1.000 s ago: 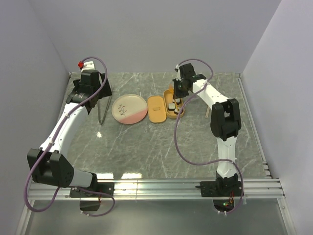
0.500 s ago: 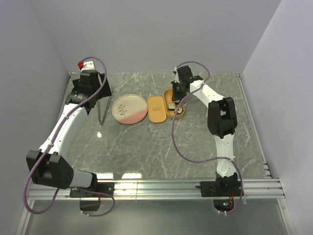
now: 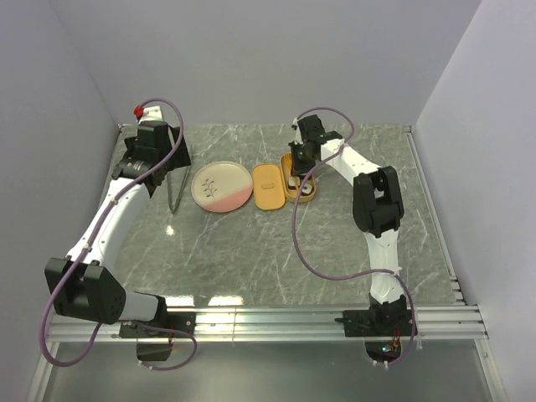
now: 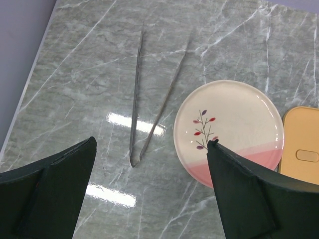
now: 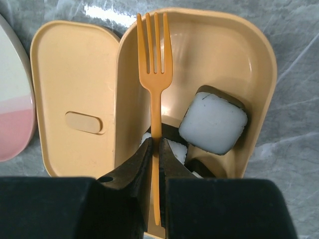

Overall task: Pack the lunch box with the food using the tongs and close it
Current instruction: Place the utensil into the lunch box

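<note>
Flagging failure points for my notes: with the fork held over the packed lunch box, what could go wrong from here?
1. The right gripper, jaws shut on the orange fork, holds it over the lunch box; lowered carelessly, it may knock the food beside its handle.
2. If the fork ends up across the rim, the lid might not seat.
3. The lid lies close against the box, so a bump could shift it.

- The left arm (image 3: 113, 222) stretches along the left edge of the tabletop (image 3: 251, 251) toward its far-left corner.
- The left gripper (image 4: 152, 143) points down, jaws spread wide, holding nothing.
- The right arm (image 3: 381, 205) bends at the elbow, its forearm reaching left near the far edge.
- The right gripper (image 5: 156, 146) points down, jaws pinched on an orange fork (image 5: 154, 64).
</note>
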Robot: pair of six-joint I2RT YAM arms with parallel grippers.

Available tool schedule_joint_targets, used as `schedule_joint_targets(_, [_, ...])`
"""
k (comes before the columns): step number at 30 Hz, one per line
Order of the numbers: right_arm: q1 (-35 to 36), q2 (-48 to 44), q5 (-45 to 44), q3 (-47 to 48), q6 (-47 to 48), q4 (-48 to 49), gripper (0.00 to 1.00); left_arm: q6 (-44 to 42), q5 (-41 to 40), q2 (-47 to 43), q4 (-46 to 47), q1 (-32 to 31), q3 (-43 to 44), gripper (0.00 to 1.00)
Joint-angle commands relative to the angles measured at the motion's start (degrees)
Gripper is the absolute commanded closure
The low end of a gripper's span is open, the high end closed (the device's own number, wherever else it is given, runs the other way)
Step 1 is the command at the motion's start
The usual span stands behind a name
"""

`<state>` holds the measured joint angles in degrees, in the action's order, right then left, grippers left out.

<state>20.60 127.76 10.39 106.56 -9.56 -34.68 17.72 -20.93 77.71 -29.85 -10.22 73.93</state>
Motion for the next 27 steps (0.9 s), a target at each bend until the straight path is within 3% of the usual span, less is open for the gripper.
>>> schedule_joint_targets(1, [0.58,-0.58,-0.9,-1.09,-0.11,0.57,1.0,0.39,-0.78,-2.3,0.4,0.02,-0.98,0.0])
schedule_joint_targets(11, [0.76,-2.34,-1.95,-4.43,-0.19,0.75,1.0,1.18,-0.6,-2.91,0.75,0.02,-2.04,0.01])
schedule_joint_targets(18, [0.67,-3.4,-2.4,-3.56,-0.28,0.93,0.81,1.44,-0.34,-3.27,0.67,0.11,-2.21,0.01])
schedule_joint_targets(27, [0.67,-7.61,-1.69,-5.05,0.07,3.39,0.65,1.8,0.36,-3.53,0.67,0.11,-2.3,0.0])
